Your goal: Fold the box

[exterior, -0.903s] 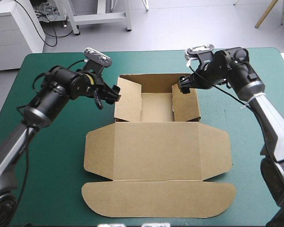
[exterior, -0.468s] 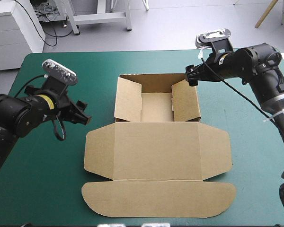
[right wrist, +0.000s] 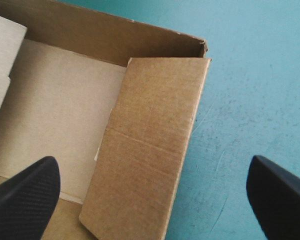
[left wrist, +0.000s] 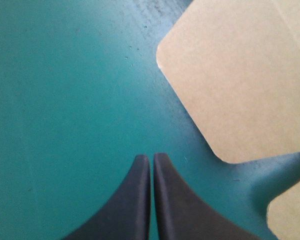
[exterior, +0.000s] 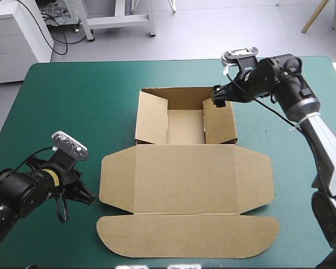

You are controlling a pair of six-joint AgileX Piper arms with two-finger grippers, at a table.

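While over a wall of the box (exterior: 185, 174), right claw (exterior: 217, 97) wide apart; left claw (left wrist: 151, 156) together, empty.

The left tool (left wrist: 151, 157) has drawn back along the box (exterior: 185, 168), from tray wall to lid flap.

My table (exterior: 73, 112) under its teal-green cover fills most of the frame. Beyond its far edge, along the top, lies a pale grey floor (exterior: 213, 28). At upper left stands a white cabinet (exterior: 14, 33) with black cables (exterior: 51, 12) beside it, then a pale metal frame (exterior: 117, 21) — and wooden legs (exterior: 319, 14) slant in at upper right.
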